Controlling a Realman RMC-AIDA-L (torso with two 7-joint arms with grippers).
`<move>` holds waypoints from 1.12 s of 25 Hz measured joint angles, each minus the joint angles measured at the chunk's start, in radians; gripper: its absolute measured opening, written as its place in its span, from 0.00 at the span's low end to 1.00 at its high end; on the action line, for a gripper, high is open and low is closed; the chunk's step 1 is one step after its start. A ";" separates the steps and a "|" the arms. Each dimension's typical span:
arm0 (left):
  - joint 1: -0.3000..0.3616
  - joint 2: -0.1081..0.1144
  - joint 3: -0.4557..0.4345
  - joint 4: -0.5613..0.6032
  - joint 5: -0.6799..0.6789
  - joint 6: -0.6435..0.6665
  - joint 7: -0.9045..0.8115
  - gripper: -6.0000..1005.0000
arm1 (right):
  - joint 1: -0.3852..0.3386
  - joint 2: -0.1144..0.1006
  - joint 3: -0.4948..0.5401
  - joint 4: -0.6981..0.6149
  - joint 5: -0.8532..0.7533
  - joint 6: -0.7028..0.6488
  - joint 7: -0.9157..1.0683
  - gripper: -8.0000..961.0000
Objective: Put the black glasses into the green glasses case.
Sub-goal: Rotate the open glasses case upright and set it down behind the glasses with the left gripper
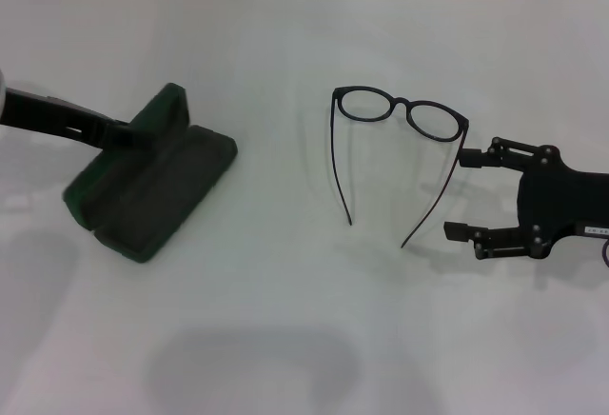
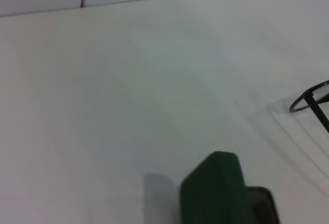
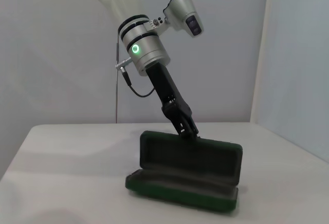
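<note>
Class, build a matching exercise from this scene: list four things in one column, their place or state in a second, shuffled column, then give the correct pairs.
Things
1. black glasses
2. green glasses case
3. left gripper
4. right gripper

Places or states
A. at the top edge of the raised lid
B. lying on the table with temple arms unfolded
C. open, beside the end of one temple arm
D. open on the table, dark lining showing

Pairs: 1-B, 2-D, 3-A, 4-C
</note>
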 joint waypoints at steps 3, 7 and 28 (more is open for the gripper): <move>-0.008 0.001 0.000 0.000 0.002 -0.002 0.008 0.44 | -0.002 0.001 0.000 0.001 0.000 0.000 -0.007 0.92; -0.027 0.003 0.000 0.000 0.002 -0.005 0.029 0.34 | -0.009 0.002 0.000 0.001 0.000 -0.002 -0.013 0.92; -0.291 -0.003 0.000 0.347 0.212 -0.245 0.634 0.23 | -0.065 0.024 0.011 0.003 0.010 -0.012 -0.037 0.92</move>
